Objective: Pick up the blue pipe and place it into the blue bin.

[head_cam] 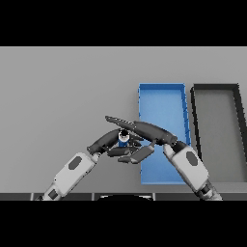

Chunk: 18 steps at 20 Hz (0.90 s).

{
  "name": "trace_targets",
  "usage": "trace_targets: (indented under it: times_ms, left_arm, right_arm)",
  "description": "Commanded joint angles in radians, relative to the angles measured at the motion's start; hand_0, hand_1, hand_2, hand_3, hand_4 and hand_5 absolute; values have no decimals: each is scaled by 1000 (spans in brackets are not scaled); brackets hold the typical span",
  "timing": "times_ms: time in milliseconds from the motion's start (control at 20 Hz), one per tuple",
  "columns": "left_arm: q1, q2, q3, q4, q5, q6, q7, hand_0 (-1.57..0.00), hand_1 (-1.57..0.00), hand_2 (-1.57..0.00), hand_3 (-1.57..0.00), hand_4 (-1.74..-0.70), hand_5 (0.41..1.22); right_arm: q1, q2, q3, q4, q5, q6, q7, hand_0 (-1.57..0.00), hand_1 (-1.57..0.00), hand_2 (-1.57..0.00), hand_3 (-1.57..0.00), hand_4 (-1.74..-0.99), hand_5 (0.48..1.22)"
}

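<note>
The blue pipe (123, 139) was seen end-on and seemingly upright, just left of the blue bin (162, 96), held in the left hand. Curled fingers of the left hand (107, 141) were closed around it. A dark bin (217, 88) was set beside the blue bin's right wall.

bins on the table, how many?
2. The blue bin sits right of centre, its near-right part covered by the right robot hand. The dark grey bin lies apart on its right, near the table's right edge. No others show.
</note>
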Motion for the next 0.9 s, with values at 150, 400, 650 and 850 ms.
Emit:
trace_targets:
  times_ms: [150,400,650,850]
  left_arm:
    - [-4,-1,-5,-7,8,-4,27,-1571,-1571,-1571,-1474,-1720,1221]
    - [-35,29,-36,-8,-122,35,42,-879,-828,-796,-667,-1611,1221]
    - [24,-10,-4,-29,-41,10,30,-1294,-1283,-1274,-533,-1698,1206]
    - [14,-21,5,-17,-52,6,38,-1458,-1453,-1449,-591,-1724,1215]
  right_arm:
    - [-74,33,0,73,-24,29,6,-14,-36,-68,-11,-1241,516]
    - [-116,67,28,118,-22,69,-2,-697,-714,-714,-562,-1453,551]
    - [-110,85,48,124,-96,24,-25,-1285,-1290,-1290,-1191,-1475,809]
    - [-96,56,66,108,-17,10,-132,-1454,-1456,-1456,-1415,-1459,1052]
